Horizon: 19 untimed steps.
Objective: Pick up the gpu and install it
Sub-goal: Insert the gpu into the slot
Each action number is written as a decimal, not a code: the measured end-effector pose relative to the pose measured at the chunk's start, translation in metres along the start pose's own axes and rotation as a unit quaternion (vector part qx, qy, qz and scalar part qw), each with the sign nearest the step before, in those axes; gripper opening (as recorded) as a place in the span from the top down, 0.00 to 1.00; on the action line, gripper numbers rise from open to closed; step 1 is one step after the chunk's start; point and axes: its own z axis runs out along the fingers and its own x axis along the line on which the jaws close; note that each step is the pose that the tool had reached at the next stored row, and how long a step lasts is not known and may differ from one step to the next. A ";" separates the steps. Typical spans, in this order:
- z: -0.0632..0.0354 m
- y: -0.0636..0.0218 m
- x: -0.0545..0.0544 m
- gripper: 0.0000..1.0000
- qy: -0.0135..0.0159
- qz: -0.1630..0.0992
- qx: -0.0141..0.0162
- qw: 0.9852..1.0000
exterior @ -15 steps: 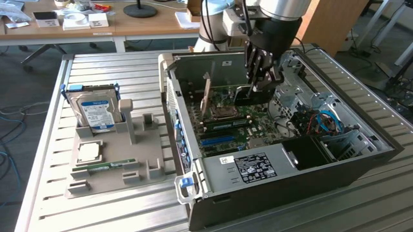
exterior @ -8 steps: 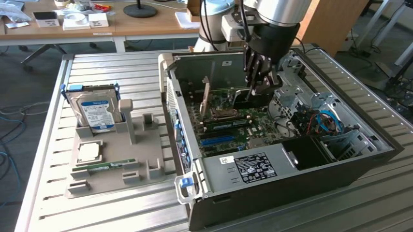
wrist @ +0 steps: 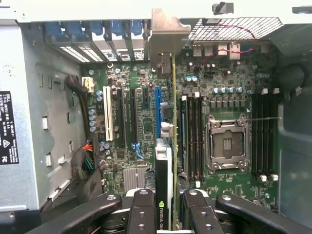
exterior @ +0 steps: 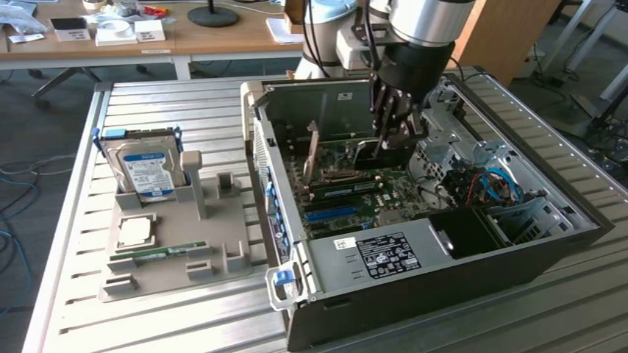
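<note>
On the exterior view's left, a hard drive stands in a grey parts holder, its lower part hidden. Right of it, inside the open computer case, the gripper clamps the gpu and covers much of it. The card stands on edge over the motherboard, long axis toward the case's rear wall, bracket at that end; we cannot see its connector edge.

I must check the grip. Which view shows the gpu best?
The wrist view: the gpu stands edge-on, clamped in the gripper. The exterior view shows its dark side below the gripper, partly hidden.
</note>
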 end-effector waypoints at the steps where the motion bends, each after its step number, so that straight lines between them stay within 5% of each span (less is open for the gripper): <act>1: 0.0018 0.0001 0.000 0.73 0.000 0.000 0.000 1.000; 19: 0.0073 0.0002 0.001 0.73 0.000 0.000 0.000 1.000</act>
